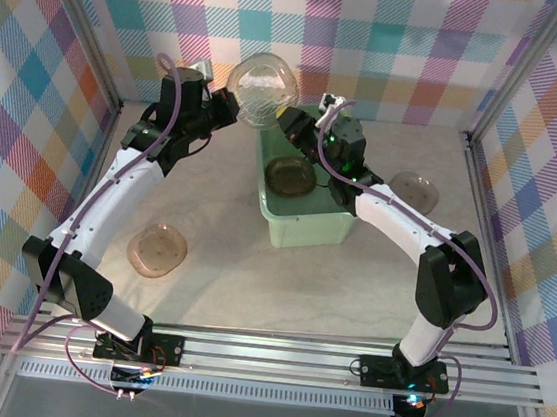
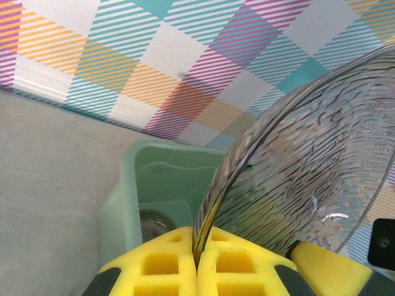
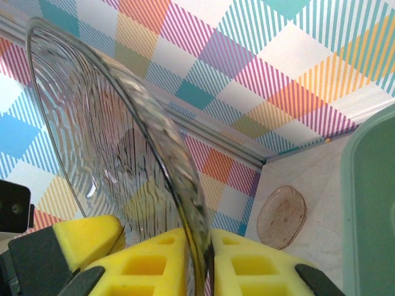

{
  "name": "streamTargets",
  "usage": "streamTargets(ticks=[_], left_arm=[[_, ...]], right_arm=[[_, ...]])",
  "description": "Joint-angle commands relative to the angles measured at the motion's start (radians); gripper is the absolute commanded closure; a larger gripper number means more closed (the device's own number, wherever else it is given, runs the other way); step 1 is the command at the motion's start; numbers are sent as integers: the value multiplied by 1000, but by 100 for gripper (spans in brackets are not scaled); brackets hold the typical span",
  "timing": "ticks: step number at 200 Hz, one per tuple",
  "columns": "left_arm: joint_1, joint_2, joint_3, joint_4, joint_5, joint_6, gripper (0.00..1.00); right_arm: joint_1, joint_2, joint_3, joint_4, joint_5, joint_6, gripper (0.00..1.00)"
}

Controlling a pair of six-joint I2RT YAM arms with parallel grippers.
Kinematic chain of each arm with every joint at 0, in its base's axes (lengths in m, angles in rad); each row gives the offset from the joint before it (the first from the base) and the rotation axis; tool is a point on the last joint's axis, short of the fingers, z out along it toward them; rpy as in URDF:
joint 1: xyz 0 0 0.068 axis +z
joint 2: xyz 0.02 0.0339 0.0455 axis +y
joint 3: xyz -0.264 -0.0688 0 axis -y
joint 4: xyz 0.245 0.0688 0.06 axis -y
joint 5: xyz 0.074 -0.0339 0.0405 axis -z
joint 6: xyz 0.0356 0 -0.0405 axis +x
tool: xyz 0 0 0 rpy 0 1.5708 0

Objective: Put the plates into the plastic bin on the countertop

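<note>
A translucent ribbed plate [image 1: 262, 88] is held tilted on edge in the air above the far end of the mint-green plastic bin [image 1: 301, 229]. My left gripper [image 1: 228, 104] is shut on its left rim, and its yellow pads [image 2: 176, 265] pinch the plate's edge [image 2: 308, 160]. My right gripper [image 1: 294, 122] is slightly open around the opposite rim, with the plate [image 3: 111, 154] rising between its pads [image 3: 247, 268]. Another plate [image 1: 290, 176] lies inside the bin. One plate [image 1: 158, 249] rests on the countertop [image 1: 220, 282] at the left and one [image 1: 413, 192] at the right.
Plaid walls close in the back and both sides. The bin's wall [image 2: 126, 209] is below the left gripper, with the plate inside [image 2: 154, 225] partly visible. In the right wrist view the bin rim [image 3: 370, 209] is at the right, next to the left-hand plate.
</note>
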Motion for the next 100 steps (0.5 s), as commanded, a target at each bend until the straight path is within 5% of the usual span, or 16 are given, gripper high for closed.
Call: streamTargets(ticks=[1, 73, 89, 100], left_arm=[[-23, -21, 41, -6, -53, 48, 100], [-46, -25, 34, 19, -103, 63, 100], [-49, -28, 33, 21, -103, 66, 100], [-50, -26, 33, 19, -106, 67, 100]], right_arm=[[7, 9, 32, 18, 12, 24, 85], [7, 34, 56, -14, -10, 63, 84], [7, 40, 59, -18, -14, 69, 100], [7, 42, 60, -24, -12, 74, 100]])
